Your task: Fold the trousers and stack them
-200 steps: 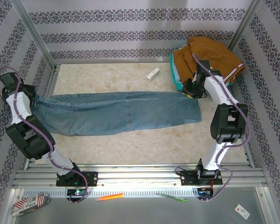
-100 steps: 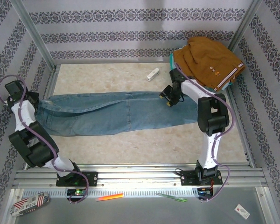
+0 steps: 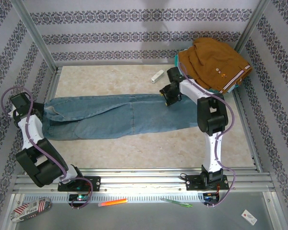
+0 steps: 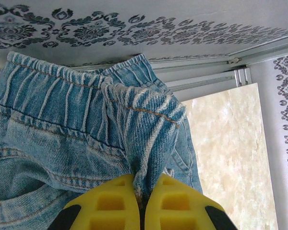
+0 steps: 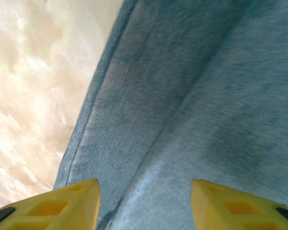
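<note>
Fold prep: L gripper (image 4: 140, 190) clamps jeans (image 3: 110, 117) waistband (image 4: 86, 96) far left, R gripper (image 5: 144, 201) half open, empty over leg (image 5: 192, 96); next, R prob. must pinch it.

My top camera looks down on the whole surface (image 3: 134, 146); both wrist cameras sit close against the jeans (image 3: 125, 117) it shows.

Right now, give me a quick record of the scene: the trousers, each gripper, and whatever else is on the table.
trousers: light blue jeans lying flat across the table, waistband at the left, not yet folded
left gripper: shut on the gathered waistband
right gripper: open, over the far edge of the legs
other items: brown garment bunched at the far right corner; small white object on the table beyond the jeans
</note>
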`<control>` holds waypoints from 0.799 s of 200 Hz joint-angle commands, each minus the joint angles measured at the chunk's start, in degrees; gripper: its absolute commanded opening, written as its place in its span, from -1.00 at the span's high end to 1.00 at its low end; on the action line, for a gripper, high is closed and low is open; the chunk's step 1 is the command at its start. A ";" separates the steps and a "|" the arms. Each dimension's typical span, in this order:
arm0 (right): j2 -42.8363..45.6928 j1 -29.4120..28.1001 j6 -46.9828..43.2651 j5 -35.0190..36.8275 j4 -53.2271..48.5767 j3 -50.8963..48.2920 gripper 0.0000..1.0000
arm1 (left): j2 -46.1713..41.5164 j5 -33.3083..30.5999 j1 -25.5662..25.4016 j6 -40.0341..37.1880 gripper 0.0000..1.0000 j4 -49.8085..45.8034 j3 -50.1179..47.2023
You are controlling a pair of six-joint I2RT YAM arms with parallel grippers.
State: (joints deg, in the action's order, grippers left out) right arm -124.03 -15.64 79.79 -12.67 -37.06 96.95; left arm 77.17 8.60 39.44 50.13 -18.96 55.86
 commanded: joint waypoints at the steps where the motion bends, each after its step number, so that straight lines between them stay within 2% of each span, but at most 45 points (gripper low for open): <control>1: -5.32 0.04 1.67 0.12 -0.83 3.98 0.02 | -2.06 0.92 -0.15 0.20 1.00 1.65 -1.70; 48: -6.38 -0.51 1.87 -1.78 2.04 1.89 0.43 | -3.16 1.18 -0.15 0.04 1.00 1.56 -2.46; 65: -5.91 -0.62 1.64 -2.74 3.77 0.54 0.66 | -3.16 1.44 -0.12 0.02 1.00 1.34 -2.00; 76: -5.39 -0.62 0.87 -3.75 5.10 0.16 0.90 | -3.28 1.33 -0.15 -0.22 1.00 1.21 -1.78; 84: -4.70 -0.79 0.33 -3.62 5.45 0.04 1.00 | -3.49 1.23 -0.15 -0.16 1.00 1.11 -1.69; 160: 9.05 -0.62 -4.52 0.70 6.45 -3.18 1.00 | -5.43 1.18 -0.08 0.54 1.00 -1.24 1.83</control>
State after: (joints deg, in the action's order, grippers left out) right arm -123.31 -16.97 77.73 -15.20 -31.70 95.39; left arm 74.24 9.19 39.44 50.15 -18.98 54.41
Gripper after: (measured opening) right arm 0.045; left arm 0.055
